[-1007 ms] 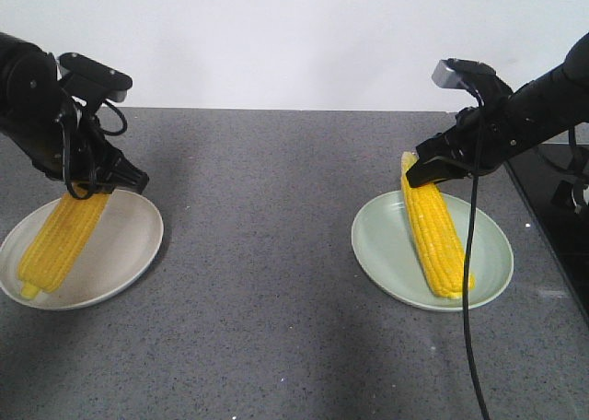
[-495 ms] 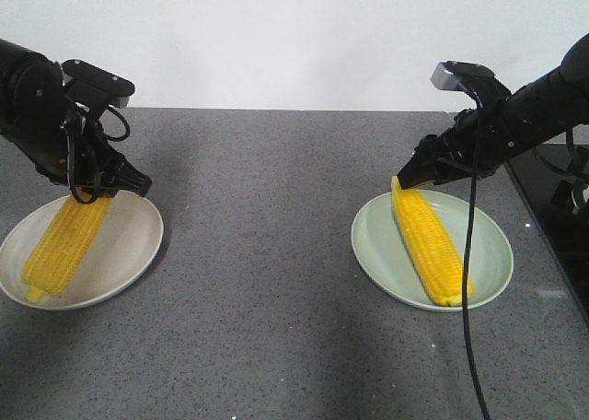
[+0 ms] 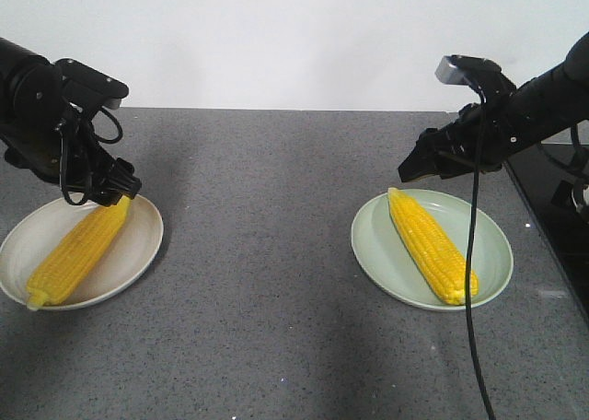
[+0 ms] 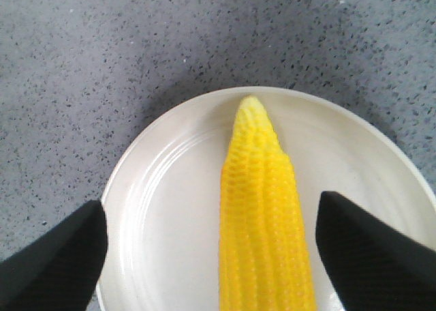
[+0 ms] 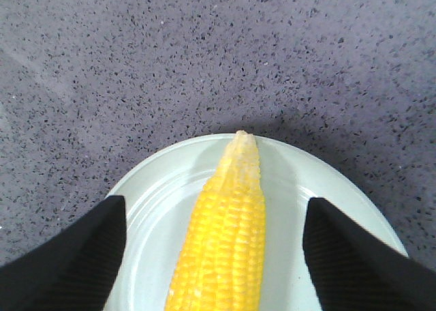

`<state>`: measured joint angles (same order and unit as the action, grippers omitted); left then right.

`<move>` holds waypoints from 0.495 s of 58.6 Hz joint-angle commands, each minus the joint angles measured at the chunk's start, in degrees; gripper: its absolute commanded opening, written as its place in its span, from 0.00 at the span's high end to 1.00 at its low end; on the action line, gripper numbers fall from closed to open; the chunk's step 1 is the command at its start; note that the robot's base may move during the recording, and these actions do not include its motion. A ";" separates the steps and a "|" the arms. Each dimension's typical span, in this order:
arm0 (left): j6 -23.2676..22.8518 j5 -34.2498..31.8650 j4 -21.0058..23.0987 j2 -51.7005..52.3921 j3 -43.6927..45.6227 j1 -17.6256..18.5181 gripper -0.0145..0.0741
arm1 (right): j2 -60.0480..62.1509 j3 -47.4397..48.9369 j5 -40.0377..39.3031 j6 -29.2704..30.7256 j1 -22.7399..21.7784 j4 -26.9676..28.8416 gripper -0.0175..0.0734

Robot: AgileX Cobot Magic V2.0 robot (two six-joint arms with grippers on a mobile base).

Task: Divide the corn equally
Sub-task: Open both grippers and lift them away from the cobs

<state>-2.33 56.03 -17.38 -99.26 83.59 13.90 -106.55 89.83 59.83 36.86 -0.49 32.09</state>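
Left claw (image 4: 212, 249): jaws spread wide, gripping nothing. One corn cob (image 4: 262, 222) lies between and below the fingers, untouched, its pointed tip aimed away from the claw, flat on a white plate (image 4: 163, 209).

Right claw (image 5: 212, 246): likewise spread, nothing gripped. The second cob (image 5: 221, 236) lies below, between its fingers, tip pointing away, on a pale green plate (image 5: 310, 188).

Grey speckled table (image 3: 267, 282) beyond; plates well apart.

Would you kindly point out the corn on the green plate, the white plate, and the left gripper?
Corn on the green plate (image 3: 433, 246), front view, mid-cob.
White plate (image 3: 138, 240), front view, bare inner surface.
Left gripper (image 4: 211, 256), left wrist view, between fingertips.
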 commanded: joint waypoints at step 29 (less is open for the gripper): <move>-0.05 0.80 7.77 7.50 1.32 0.04 0.32 | 20.64 1.58 -0.79 -0.34 -0.08 5.69 0.63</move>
<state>-2.33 58.78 -12.09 -97.00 83.59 13.90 -91.12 89.83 60.36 35.79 -0.49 34.24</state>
